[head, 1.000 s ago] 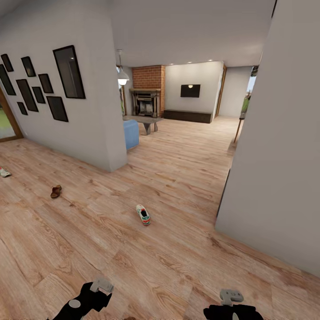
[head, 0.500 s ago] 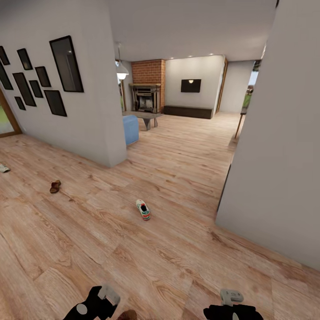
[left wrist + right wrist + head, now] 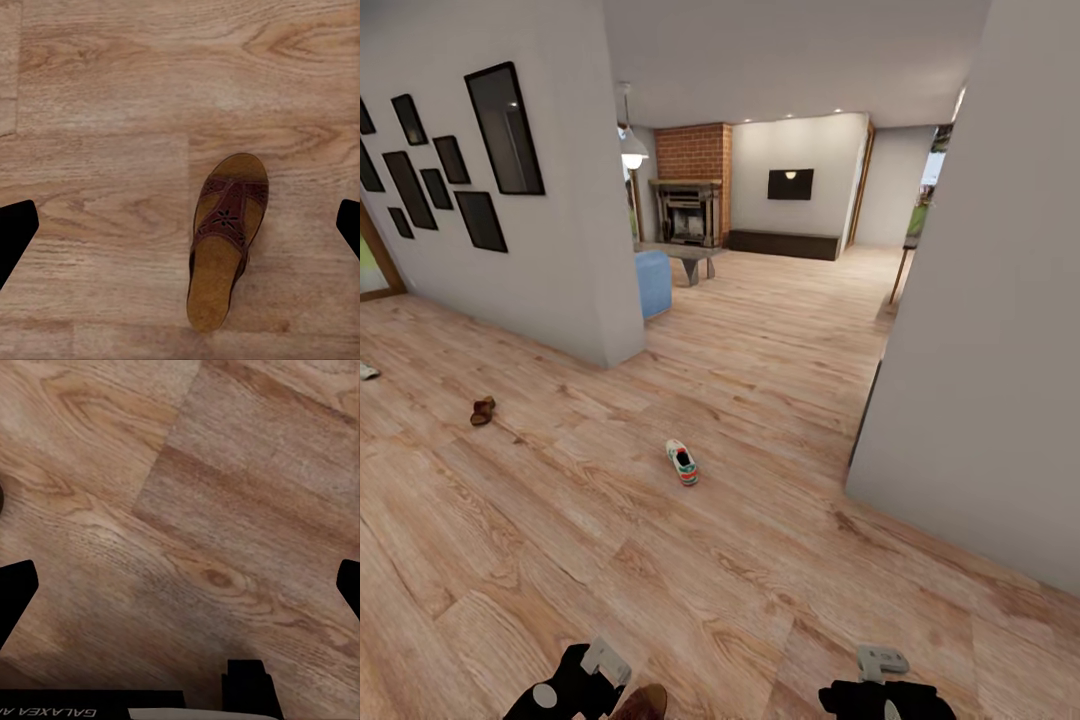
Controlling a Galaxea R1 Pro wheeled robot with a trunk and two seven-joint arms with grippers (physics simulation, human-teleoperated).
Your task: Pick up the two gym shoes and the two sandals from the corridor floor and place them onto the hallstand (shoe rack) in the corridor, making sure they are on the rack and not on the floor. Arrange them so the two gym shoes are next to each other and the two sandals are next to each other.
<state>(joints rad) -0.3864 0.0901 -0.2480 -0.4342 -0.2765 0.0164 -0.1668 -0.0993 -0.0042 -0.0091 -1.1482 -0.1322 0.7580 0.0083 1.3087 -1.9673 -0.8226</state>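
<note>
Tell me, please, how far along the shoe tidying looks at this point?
Nothing looks done: a gym shoe and a sandal lie on the corridor floor. In hand: the open left hand hangs above another sandal. Every pickup and racking remains.

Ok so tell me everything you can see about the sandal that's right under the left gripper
The sandal is a brown slip-on that looks like leather, with a dark cut-out flower pattern on its wide strap, an open toe and a tan insole. It lies flat and upright on the wood-plank floor, sole down, alone, with nothing else touching it. The left gripper hangs open above it, fingers wide to either side. In the head view its toe peeks out beside that gripper at the bottom edge.
</note>
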